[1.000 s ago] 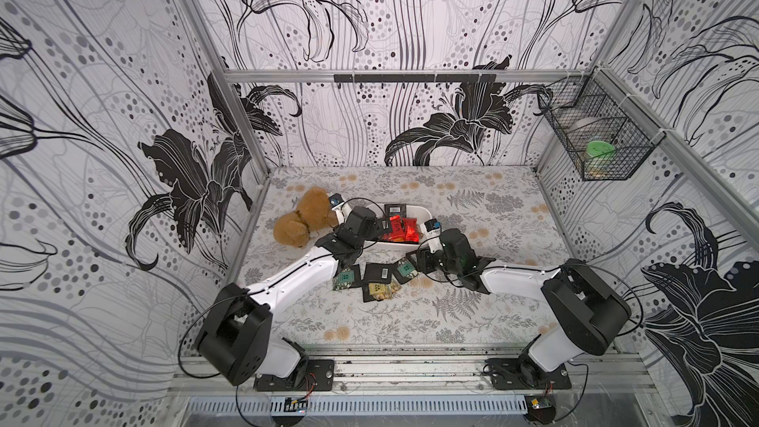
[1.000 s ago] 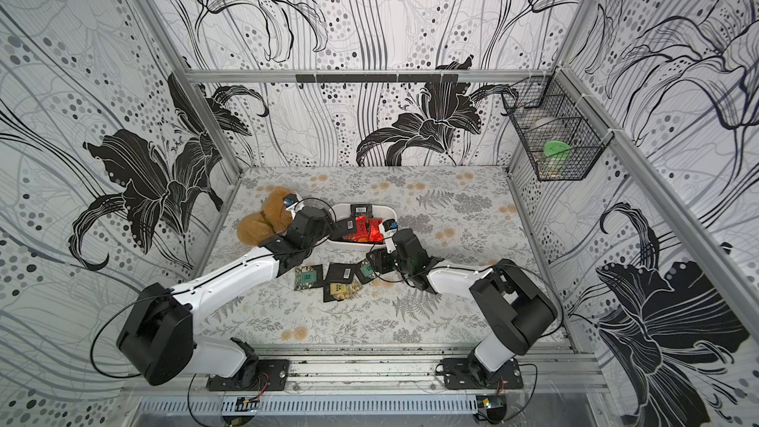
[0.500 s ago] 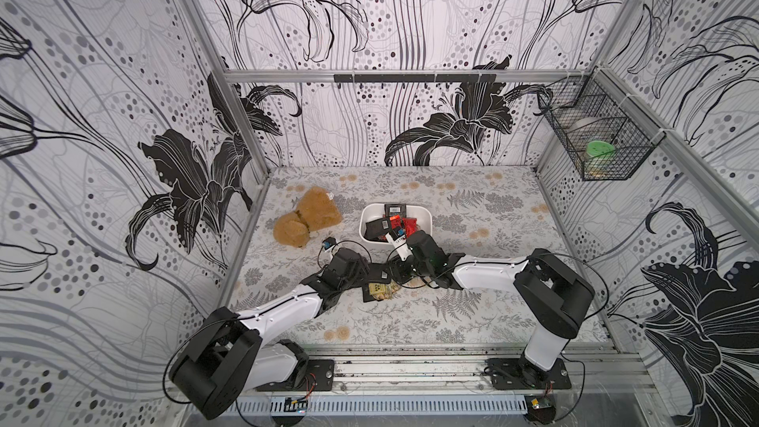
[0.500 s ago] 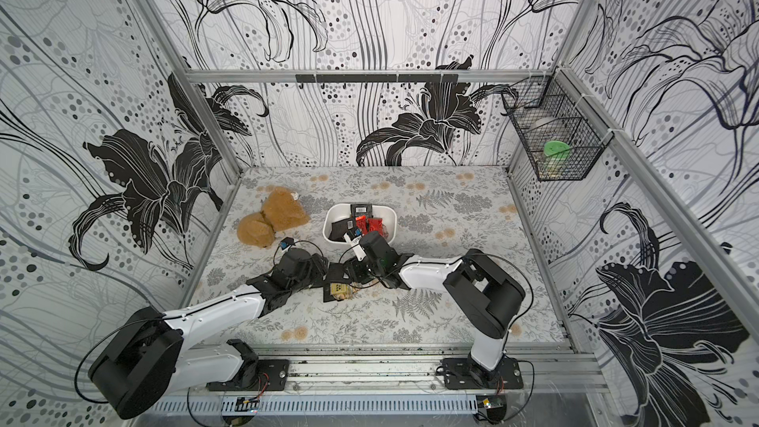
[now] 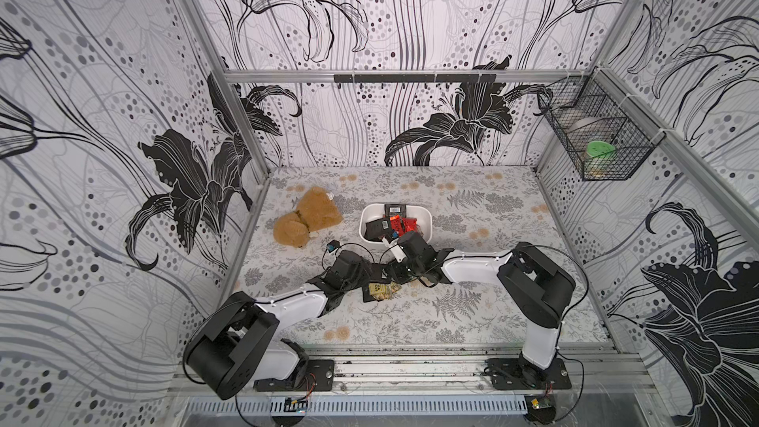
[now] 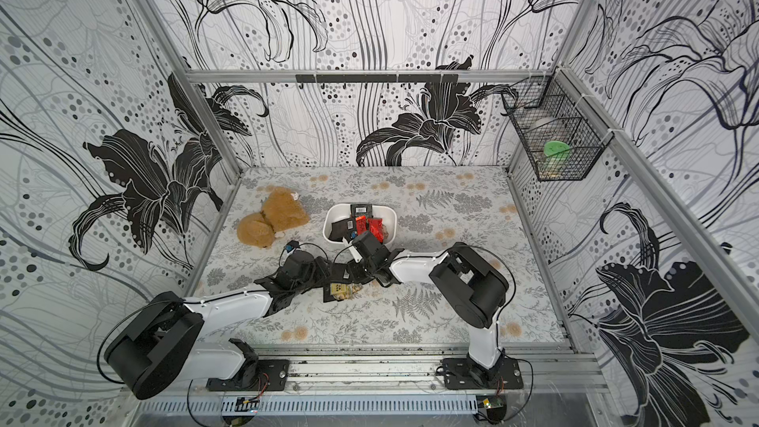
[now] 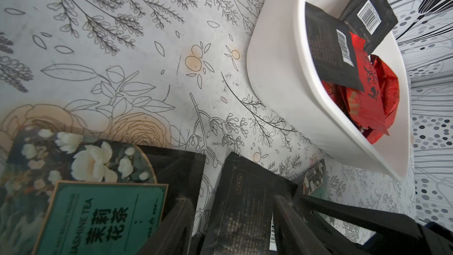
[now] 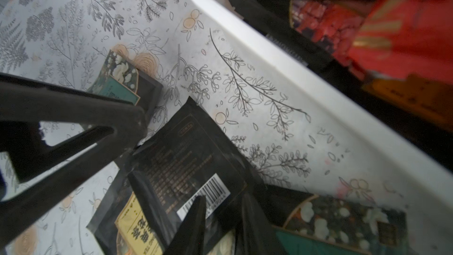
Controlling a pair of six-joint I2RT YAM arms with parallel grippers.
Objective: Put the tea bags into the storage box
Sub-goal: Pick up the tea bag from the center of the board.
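The white storage box (image 5: 369, 217) (image 6: 333, 221) holds several tea bags, black ones with barcodes (image 7: 328, 45) and red ones (image 5: 405, 223) (image 7: 375, 94). More tea bags lie on the mat in front of it. Both grippers are low over this pile. My left gripper (image 7: 232, 219) (image 5: 366, 279) is open, and its fingers straddle a black tea bag (image 7: 245, 202). My right gripper (image 8: 220, 226) (image 5: 399, 277) has its jaws close together, a gap showing, round the barcode corner of that black tea bag (image 8: 186, 158). A yellow-labelled tea bag (image 8: 132, 224) (image 5: 380, 290) and green jasmine tea bags (image 7: 98, 192) (image 8: 343, 222) lie beside it.
A brown plush toy (image 5: 308, 219) lies left of the box. A black wire basket (image 5: 599, 137) hangs on the right wall. The two grippers are almost touching over the pile, and the box's near wall (image 8: 269, 55) is close behind them.
My left gripper has come back from over the box down to the pile. My right gripper has moved left to the same pile. Both sets of jaws have narrowed.
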